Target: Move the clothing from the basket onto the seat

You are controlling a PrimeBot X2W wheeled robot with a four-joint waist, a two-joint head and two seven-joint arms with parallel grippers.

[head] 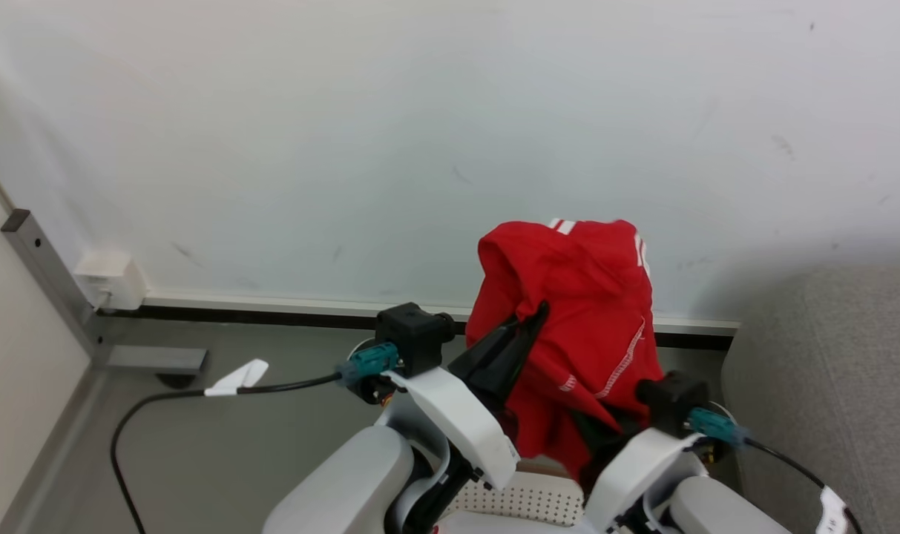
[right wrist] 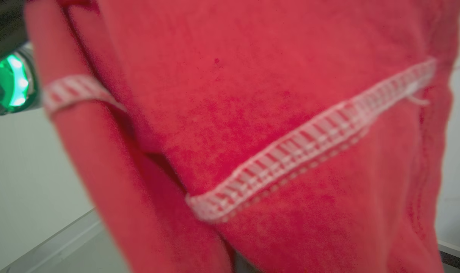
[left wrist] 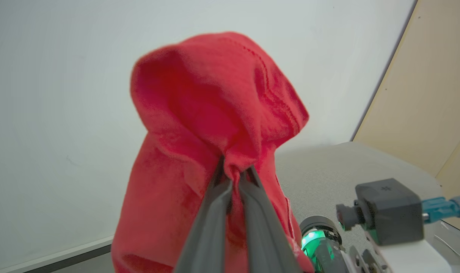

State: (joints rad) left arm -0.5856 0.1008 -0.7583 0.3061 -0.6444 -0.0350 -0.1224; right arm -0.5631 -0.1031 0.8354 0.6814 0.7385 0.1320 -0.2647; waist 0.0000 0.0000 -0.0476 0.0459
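Red clothing (head: 568,311) hangs high, pinched tight in the left gripper (left wrist: 233,177), clear of the basket (head: 527,503) so it can reach the seat (head: 828,386). It hides the right gripper (head: 611,439), so I cannot tell its hold.

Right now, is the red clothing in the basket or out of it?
Out. The clothing hangs bunched in the air, above the basket; the left gripper holds a fold, its jaws shut.

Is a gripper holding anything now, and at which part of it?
The left gripper pinches the red garment at a bunched fold. The right gripper is mostly hidden under it; its hold cannot be told.
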